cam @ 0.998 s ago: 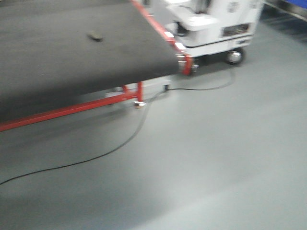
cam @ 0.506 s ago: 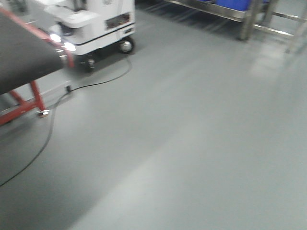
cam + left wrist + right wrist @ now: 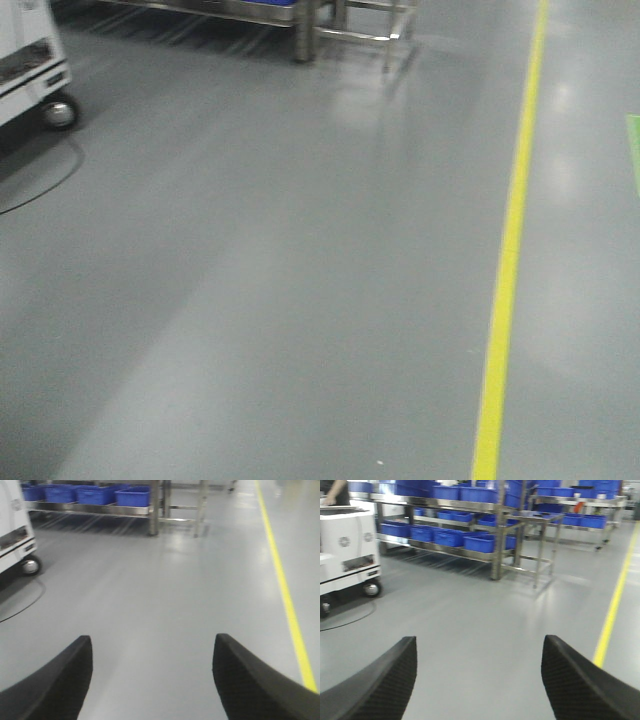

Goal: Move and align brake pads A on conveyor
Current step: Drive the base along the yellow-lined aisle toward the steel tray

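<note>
- Spread wide and holding nothing, the left gripper [image 3: 152,640] and right gripper [image 3: 479,640] hang over grey floor [image 3: 300,250].
- Neither brake pads A nor the conveyor shows in any view.
- The base is probably repositioning, though blur obscures this; it should pass well clear of the white cart [image 3: 25,60] and steel rack [image 3: 495,545].
- A second ago the front camera showed the conveyor; now mostly floor and a yellow line [image 3: 505,270].

grey floor [image 3: 250,300] bears a yellow line [image 3: 511,250] and steel shelving [image 3: 496,555].
</note>
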You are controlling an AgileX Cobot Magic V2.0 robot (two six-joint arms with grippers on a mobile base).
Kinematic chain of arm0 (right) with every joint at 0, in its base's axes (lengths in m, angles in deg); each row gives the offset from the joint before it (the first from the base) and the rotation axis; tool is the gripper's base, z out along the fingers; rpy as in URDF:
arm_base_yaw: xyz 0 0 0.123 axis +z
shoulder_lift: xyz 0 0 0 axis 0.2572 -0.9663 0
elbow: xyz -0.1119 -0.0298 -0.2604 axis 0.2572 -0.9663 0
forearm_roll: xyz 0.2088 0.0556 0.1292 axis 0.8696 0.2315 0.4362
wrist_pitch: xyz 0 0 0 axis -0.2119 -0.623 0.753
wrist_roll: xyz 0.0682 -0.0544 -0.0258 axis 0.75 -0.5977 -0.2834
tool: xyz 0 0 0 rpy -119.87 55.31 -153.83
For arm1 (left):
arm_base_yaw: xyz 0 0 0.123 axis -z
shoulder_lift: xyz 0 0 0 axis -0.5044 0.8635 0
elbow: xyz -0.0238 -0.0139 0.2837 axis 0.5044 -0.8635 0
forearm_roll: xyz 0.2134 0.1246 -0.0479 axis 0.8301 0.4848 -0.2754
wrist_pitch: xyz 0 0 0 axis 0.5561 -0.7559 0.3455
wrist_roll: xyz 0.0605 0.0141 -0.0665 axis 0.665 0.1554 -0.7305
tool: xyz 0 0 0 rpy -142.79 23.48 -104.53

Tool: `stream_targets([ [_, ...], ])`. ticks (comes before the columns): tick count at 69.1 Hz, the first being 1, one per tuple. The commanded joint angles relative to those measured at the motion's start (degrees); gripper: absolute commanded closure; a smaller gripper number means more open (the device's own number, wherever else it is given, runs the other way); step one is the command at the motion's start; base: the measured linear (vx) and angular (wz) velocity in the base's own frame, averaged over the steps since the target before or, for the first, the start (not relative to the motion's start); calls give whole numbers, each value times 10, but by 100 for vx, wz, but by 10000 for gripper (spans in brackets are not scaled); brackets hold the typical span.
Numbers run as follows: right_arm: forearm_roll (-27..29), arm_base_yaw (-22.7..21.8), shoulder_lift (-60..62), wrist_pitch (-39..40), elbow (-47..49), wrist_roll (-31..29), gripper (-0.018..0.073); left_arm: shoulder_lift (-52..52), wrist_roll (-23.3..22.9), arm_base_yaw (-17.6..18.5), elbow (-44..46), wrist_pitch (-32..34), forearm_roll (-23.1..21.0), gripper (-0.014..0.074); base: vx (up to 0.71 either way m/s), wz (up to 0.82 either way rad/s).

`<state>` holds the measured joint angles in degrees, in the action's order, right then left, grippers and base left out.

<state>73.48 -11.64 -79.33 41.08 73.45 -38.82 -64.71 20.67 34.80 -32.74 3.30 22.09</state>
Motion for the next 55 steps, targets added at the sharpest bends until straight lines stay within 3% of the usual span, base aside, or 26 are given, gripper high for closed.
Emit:
stream_targets([
  [1,3,-2,-7,40,15,-6,63,7,-3,3,13,40,-1,116,-7,-69],
  [35,3,-2,-7,40,15,-6,63,7,-3,3,13,40,-1,116,6,-69],
  [55,3,-2,-7,40,15,-6,63,7,-3,3,13,40,-1,116,20,-42],
])
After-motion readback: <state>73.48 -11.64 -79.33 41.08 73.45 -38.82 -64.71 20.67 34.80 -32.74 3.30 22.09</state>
